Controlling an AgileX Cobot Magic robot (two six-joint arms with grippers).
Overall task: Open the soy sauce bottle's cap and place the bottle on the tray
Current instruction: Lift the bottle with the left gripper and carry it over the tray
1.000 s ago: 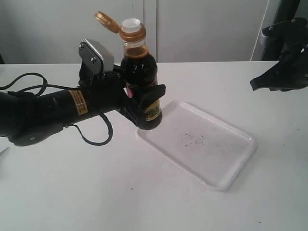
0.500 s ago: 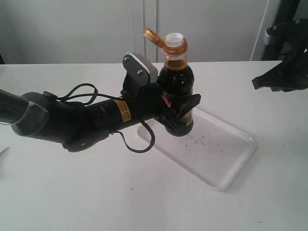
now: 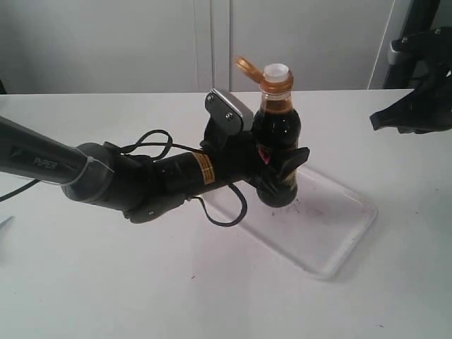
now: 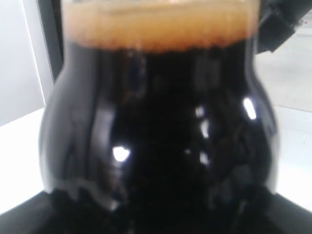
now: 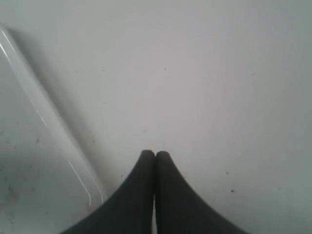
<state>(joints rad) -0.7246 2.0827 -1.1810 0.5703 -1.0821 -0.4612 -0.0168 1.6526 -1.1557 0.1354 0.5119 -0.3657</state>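
Observation:
The soy sauce bottle (image 3: 277, 138) stands upright in my left gripper (image 3: 281, 171), which is shut on its body. Its copper-gold cap (image 3: 247, 68) is flipped open on its hinge, and the white spout (image 3: 277, 72) is bare. The bottle's base hangs over the near left part of the white tray (image 3: 339, 219), about at its floor; contact cannot be told. In the left wrist view the dark bottle (image 4: 161, 131) fills the picture. My right gripper (image 5: 155, 155) is shut and empty, raised at the far right (image 3: 374, 123) with the tray's rim (image 5: 44, 117) below it.
The white table (image 3: 212, 289) spreads all around the tray. My left arm (image 3: 106, 180) and its black cable (image 3: 226, 212) lie low across the table's left half. A dark stand (image 3: 417, 42) rises at the back right behind the right arm.
My left gripper has carried the bottle to the right and lower, from beside the tray's left corner to over the tray. The right arm has stayed still.

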